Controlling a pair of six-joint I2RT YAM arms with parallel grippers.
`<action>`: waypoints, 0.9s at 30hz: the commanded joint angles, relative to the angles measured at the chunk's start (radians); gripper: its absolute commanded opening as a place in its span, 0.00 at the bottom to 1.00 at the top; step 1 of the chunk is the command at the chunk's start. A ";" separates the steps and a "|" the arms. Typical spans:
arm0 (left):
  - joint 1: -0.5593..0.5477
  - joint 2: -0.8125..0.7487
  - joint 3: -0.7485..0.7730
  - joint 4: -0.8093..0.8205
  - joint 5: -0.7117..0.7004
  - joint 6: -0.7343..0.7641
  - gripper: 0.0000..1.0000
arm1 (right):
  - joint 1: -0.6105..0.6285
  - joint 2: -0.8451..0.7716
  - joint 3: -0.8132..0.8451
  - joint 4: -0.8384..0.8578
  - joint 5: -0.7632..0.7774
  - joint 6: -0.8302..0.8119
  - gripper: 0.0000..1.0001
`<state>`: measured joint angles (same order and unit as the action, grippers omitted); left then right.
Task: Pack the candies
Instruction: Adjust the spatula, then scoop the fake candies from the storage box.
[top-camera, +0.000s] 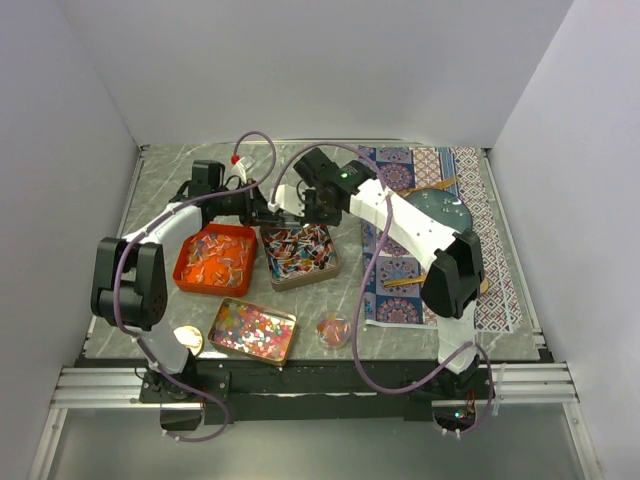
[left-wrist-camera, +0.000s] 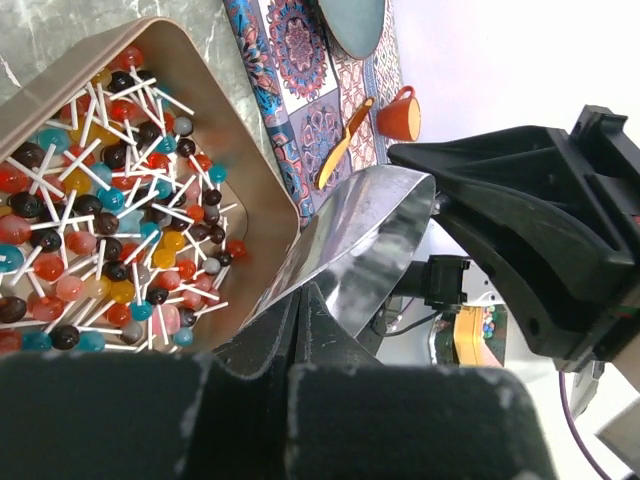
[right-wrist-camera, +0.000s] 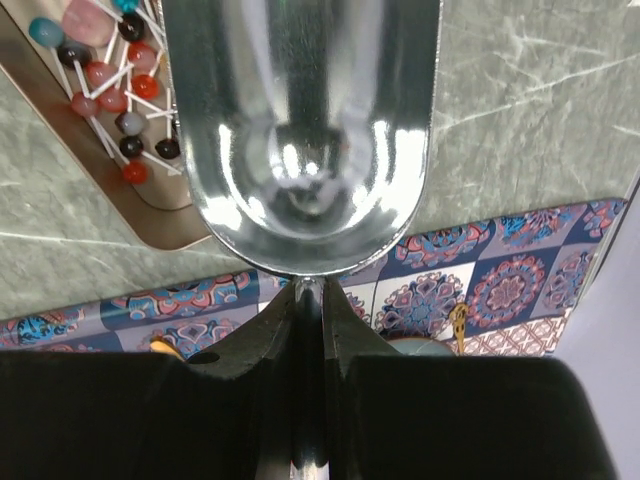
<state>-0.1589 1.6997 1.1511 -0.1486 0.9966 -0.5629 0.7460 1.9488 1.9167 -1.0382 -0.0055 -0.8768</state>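
Wrapped candies (top-camera: 215, 257) fill an orange tray. Lollipops (top-camera: 298, 250) fill a gold tin, also seen in the left wrist view (left-wrist-camera: 90, 200) and the right wrist view (right-wrist-camera: 110, 80). Bead-like candies (top-camera: 252, 330) lie in a second gold tin near the front. My right gripper (top-camera: 305, 208) (right-wrist-camera: 310, 290) is shut on the handle of an empty silver scoop (right-wrist-camera: 300, 130), held above the marble beside the lollipop tin. My left gripper (top-camera: 262, 210) (left-wrist-camera: 297, 300) is shut on the scoop's thin front edge (left-wrist-camera: 370, 240). Both meet just behind the lollipop tin.
A small clear cup (top-camera: 333, 330) with a few candies and a round gold lid (top-camera: 187, 340) sit near the front edge. A patterned mat (top-camera: 400, 270) on the right carries a teal plate (top-camera: 437, 212), a gold spoon (left-wrist-camera: 345, 145) and an orange cup (left-wrist-camera: 400, 112).
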 joint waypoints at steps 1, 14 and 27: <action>-0.001 0.011 -0.001 0.020 -0.012 -0.003 0.01 | -0.002 -0.128 0.007 0.098 -0.071 -0.011 0.00; 0.139 -0.164 0.107 -0.179 -0.148 0.119 0.47 | -0.045 -0.096 -0.144 0.026 0.166 -0.405 0.00; 0.280 -0.414 -0.211 -0.105 -0.230 0.063 0.50 | -0.022 0.042 -0.034 -0.016 0.435 -0.939 0.00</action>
<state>0.0925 1.3880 0.9413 -0.3038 0.7860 -0.5137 0.7090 1.9850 1.8668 -1.0134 0.3042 -1.2922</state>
